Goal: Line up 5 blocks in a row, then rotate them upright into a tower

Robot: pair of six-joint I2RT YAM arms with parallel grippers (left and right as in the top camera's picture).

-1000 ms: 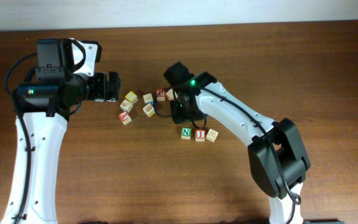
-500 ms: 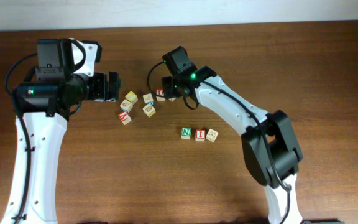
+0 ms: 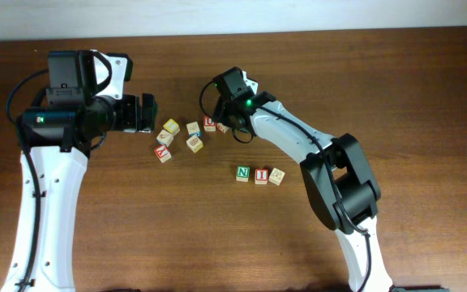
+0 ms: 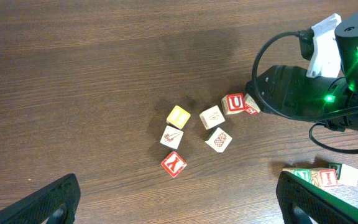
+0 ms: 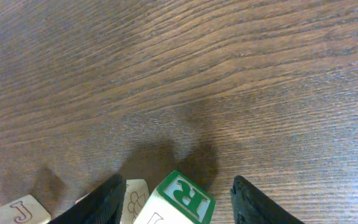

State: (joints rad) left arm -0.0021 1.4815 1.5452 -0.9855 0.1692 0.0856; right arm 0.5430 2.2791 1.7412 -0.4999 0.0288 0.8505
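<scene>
- Overhead: L gripper (image 3: 146, 113) over table (image 3: 396, 73), jaws spread wide, empty. It sits just left of a loose cluster: yellow-faced cube (image 3: 171, 126), Y cube (image 3: 163, 153), pale cubes (image 3: 193, 129).
- Overhead: R gripper (image 3: 220, 124) is at the cluster's top-right edge, next to U cube (image 3: 210, 123). Its fingers are hidden under the wrist in this view.
- Overhead: N cube (image 3: 242, 173), I cube (image 3: 260, 175) and tan cube (image 3: 276, 175) form a tight row, well apart from the cluster, lower right.
- L wrist: L fingers sit at the bottom corners, far apart, nothing between them but table. U cube lies face up, touching a red-marked cube (image 4: 252, 106) that is partly under the R arm's black housing.
- R wrist: R jaws are parted, straddling the green-R cube (image 5: 180, 198) with a gap showing on each side. No grip seen. Flower cube (image 5: 133, 191) is just beside it, J cube (image 5: 20, 211) at bottom left.
</scene>
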